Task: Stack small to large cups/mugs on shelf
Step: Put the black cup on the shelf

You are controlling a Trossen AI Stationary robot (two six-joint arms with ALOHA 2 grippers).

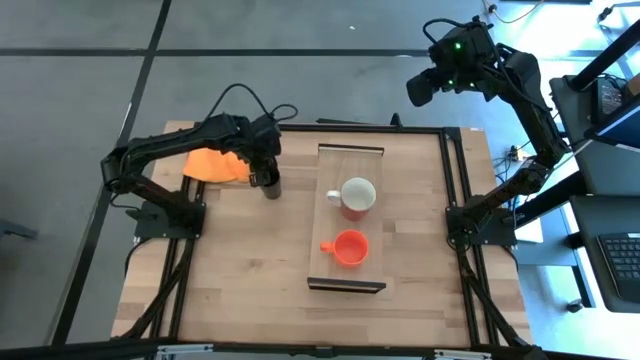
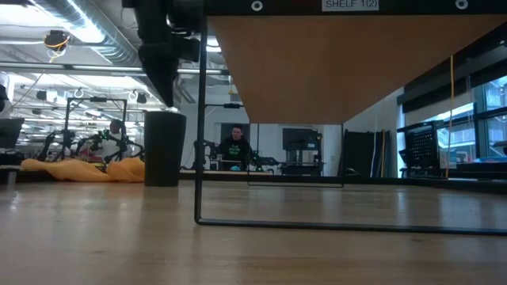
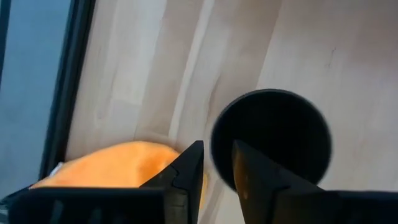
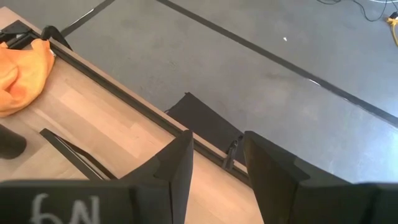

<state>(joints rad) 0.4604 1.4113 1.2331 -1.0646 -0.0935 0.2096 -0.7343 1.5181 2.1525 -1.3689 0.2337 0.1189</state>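
Observation:
A tall black cup stands upright on its base on the tabletop, left of the shelf; it also shows in the low view and the left wrist view. My left gripper hangs just above its rim, pointing down, fingers a little apart over the rim's edge. A white-and-red mug and a small orange mug stand on the shelf board. My right gripper is open and empty, raised high beyond the table's far right corner.
An orange cloth lies bunched on the table just left of the black cup, near the left arm. The shelf's dark bracket leg stands to the right of the cup in the low view. A person sits in the room far behind the table.

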